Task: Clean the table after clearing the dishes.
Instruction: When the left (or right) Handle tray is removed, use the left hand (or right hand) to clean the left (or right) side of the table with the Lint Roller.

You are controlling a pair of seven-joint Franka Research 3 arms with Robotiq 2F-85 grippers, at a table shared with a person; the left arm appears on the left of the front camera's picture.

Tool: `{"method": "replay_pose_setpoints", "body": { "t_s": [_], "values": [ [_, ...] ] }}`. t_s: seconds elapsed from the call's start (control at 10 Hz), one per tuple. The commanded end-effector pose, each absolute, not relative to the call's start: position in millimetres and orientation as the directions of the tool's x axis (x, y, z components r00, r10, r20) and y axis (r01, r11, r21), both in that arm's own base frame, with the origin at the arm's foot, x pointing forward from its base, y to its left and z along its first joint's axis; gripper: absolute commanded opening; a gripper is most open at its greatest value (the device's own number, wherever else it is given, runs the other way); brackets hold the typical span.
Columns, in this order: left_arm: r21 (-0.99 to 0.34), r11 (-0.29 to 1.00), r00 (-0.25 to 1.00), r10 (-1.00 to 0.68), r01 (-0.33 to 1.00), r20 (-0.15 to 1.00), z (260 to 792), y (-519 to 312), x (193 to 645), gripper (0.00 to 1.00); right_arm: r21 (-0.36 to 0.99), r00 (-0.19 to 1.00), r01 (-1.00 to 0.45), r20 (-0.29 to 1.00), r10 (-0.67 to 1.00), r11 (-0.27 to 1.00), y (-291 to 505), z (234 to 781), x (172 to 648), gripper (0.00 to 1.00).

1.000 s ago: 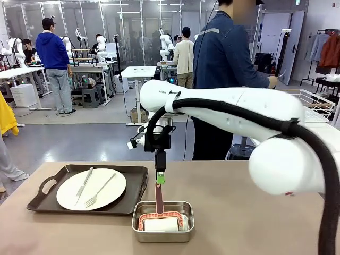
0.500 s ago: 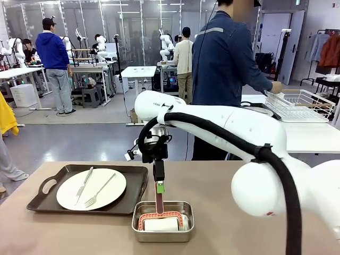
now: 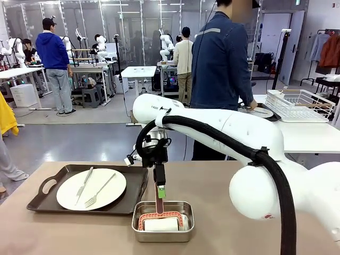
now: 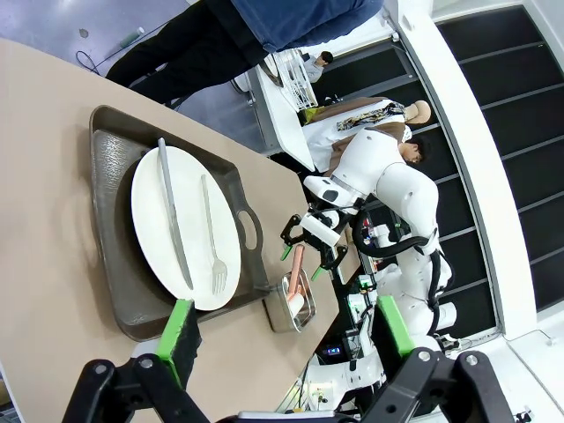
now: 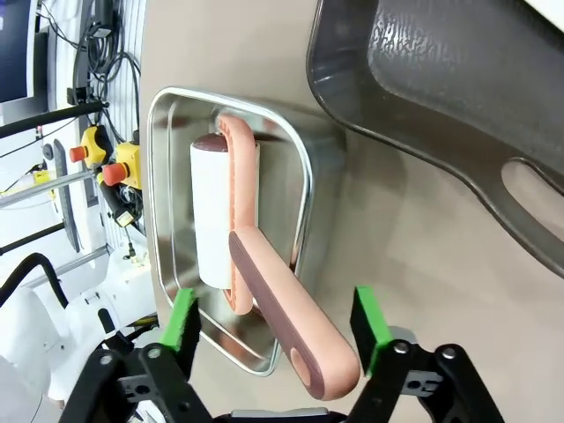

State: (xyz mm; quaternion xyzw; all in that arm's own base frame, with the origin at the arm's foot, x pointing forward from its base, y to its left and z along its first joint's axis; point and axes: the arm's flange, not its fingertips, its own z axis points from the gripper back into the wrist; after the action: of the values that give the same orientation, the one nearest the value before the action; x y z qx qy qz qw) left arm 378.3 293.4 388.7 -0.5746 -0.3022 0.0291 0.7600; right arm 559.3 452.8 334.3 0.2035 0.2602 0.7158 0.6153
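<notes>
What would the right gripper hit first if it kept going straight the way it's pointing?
The roller's pink handle. The right gripper points down at the pan, open, with the handle rising between its fingers, so it would probably meet the handle's end before the pan.

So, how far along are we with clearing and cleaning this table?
Done: little; one round white plate sits on the white-topped table behind, by the person. In hand: the right claw is open around the pink roller's handle in the small steel pan, not gripping. Left: the dark brown tray with a second plate, metal fork and knife sits on the beige table; no rolling yet.
</notes>
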Motion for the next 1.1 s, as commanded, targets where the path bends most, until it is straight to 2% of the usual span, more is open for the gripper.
{"method": "replay_pose_setpoints", "body": {
  "t_s": [0.0, 0.1, 0.3, 0.4, 0.5, 0.7, 1.0],
  "values": [
    [-0.888, 0.339, 0.816, 0.383, 0.311, 0.432, 389.2, 295.0, 374.6, 1.00, 0.614, -0.145, -0.784, -0.043, 0.988, -0.088, 490.1, 350.4, 604.9, 0.25],
    [-0.888, 0.339, 0.816, 0.383, 0.311, 0.432, 389.2, 295.0, 374.6, 1.00, 0.609, -0.129, -0.789, -0.025, 0.991, -0.087, 490.1, 354.0, 605.4, 0.00],
    [-0.888, 0.339, 0.816, 0.383, 0.311, 0.432, 389.2, 295.0, 374.6, 1.00, 0.592, -0.107, -0.801, -0.002, 0.994, -0.085, 487.9, 365.3, 605.8, 0.00],
    [-0.888, 0.339, 0.816, 0.383, 0.311, 0.432, 389.2, 295.0, 374.6, 1.00, 0.582, -0.100, -0.809, -0.002, 0.995, -0.080, 486.6, 372.5, 605.6, 0.06],
    [-0.888, 0.339, 0.816, 0.383, 0.311, 0.432, 389.2, 295.0, 374.6, 1.00, 0.598, -0.096, -0.799, -0.028, 0.995, -0.060, 486.0, 375.8, 604.6, 0.00],
    [-0.888, 0.339, 0.816, 0.383, 0.311, 0.432, 389.2, 295.0, 374.6, 1.00, 0.608, -0.094, -0.792, -0.043, 0.995, -0.048, 483.8, 375.8, 600.2, 0.00],
    [-0.888, 0.339, 0.816, 0.383, 0.311, 0.432, 389.2, 295.0, 374.6, 1.00, 0.567, 0.023, -0.820, -0.105, 0.994, 0.079, 451.8, 411.1, 572.5, 0.00]
  ]
}}
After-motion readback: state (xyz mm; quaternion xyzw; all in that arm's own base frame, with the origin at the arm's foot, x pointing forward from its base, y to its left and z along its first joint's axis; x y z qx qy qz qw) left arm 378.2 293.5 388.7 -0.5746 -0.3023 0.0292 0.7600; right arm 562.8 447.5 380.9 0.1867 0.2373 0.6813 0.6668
